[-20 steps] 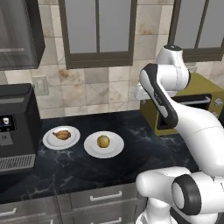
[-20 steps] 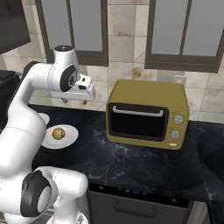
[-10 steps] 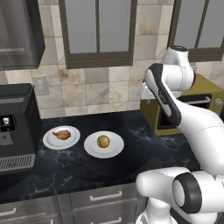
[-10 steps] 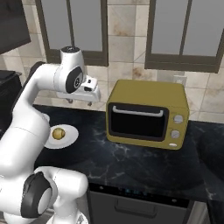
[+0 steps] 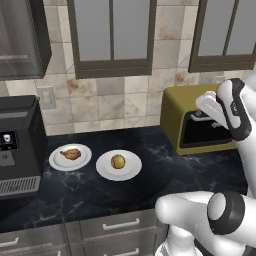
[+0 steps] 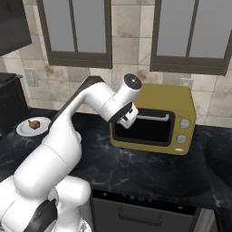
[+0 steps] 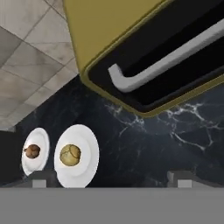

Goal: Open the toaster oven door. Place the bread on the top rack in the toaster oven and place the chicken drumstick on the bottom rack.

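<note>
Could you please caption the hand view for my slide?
Hand view: closed toaster oven door with silver handle; bread and chicken drumstick plated.

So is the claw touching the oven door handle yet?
Apart. In the hand view the claw sits low, with dark counter between its tips and the handle.

Black marble counter [image 5: 150, 172]: toaster oven [image 5: 197, 120], two plates [image 5: 119, 165], coffee machine [image 5: 17, 145]

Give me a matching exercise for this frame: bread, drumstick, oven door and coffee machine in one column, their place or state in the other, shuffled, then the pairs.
1. bread
2. drumstick
3. oven door
4. coffee machine

A. shut, handle along its top
B. far left of the counter
C. on the plate nearer the oven
D. on the plate nearer the coffee machine

Pairs: 1-C, 2-D, 3-A, 4-B
</note>
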Tool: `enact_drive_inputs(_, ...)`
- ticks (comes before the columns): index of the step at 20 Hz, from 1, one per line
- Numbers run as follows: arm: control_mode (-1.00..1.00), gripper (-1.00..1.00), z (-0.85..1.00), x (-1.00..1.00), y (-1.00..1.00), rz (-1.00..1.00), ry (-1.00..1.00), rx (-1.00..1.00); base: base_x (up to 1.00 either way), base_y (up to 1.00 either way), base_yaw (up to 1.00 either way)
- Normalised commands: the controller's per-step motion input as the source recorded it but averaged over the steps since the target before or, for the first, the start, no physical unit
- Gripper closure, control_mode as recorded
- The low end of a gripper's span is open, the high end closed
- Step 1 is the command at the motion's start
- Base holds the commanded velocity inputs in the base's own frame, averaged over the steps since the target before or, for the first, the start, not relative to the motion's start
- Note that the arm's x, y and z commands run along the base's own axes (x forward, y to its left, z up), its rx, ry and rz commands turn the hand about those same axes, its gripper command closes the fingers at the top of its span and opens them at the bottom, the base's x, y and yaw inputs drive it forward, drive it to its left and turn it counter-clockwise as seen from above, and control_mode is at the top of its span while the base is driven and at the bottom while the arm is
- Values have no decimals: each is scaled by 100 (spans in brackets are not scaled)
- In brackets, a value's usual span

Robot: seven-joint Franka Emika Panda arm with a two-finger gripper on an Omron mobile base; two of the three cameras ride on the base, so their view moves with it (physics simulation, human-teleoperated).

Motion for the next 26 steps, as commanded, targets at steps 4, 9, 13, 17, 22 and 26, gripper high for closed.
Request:
enact_drive_inputs(4,-100,-100,-11,1,-68,-51,-16,40,0,0,0)
enact_drive_inputs(9,-100,-100,-12,31,-44,-38,-11,25,0,0,0)
enact_drive_inputs(13,-100,-100,-42,44,-33,-27,-9,17,0,0,0)
enact_drive_inputs(17,-100,-100,-45,30,-19,-17,-11,14,0,0,0)
enact_drive_inputs(22,-100,-100,-28,23,-2,-10,-7,4,0,0,0)
enact_drive_inputs(26,-100,-100,-19,17,0,-3,-1,0,0,0,0)
